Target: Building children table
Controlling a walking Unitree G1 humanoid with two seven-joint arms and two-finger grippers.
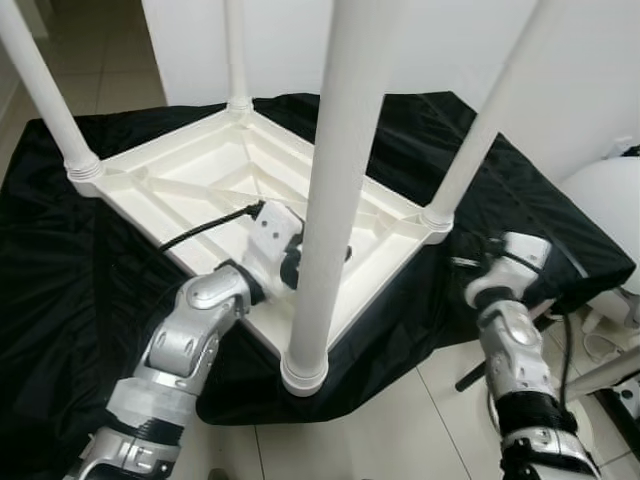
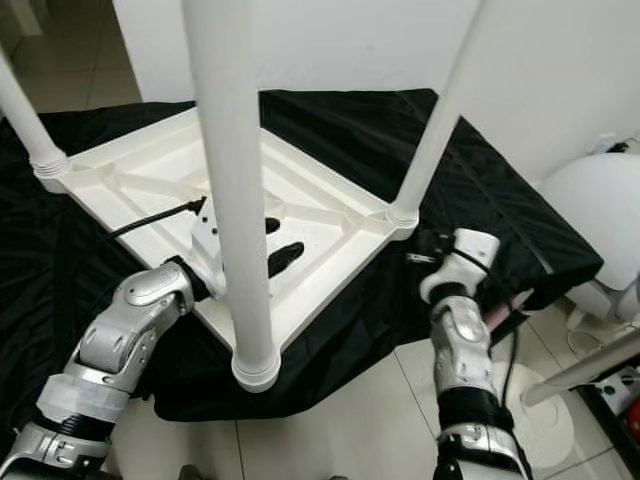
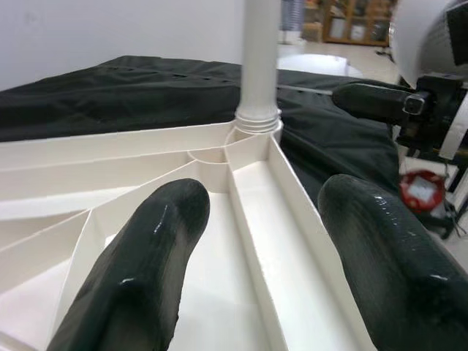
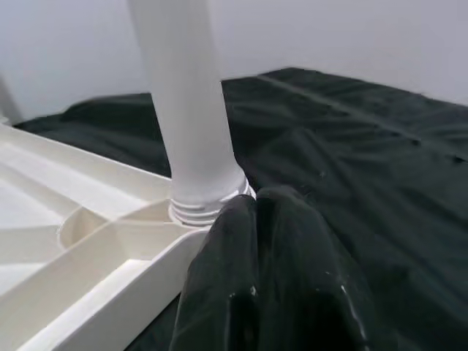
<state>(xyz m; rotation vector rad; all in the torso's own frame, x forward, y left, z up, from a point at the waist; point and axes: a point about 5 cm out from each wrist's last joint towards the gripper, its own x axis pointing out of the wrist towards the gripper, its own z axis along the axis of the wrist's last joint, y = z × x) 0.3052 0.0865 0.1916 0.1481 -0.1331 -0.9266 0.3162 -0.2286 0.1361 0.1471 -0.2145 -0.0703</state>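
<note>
Table (image 1: pixel 200 170) upturned; near leg (image 1: pixel 325 200) hides left gripper (image 2: pixel 275 245) (jaws parted).

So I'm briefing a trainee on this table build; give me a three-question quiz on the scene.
1. True or false: the white table lies upside down on the black cloth.
2. How many legs stand in its corners?
3. Which gripper is open: A) left gripper B) right gripper?

Key: 1 true. 2 four. 3 A; the right one is shut beside the right-hand leg.
</note>
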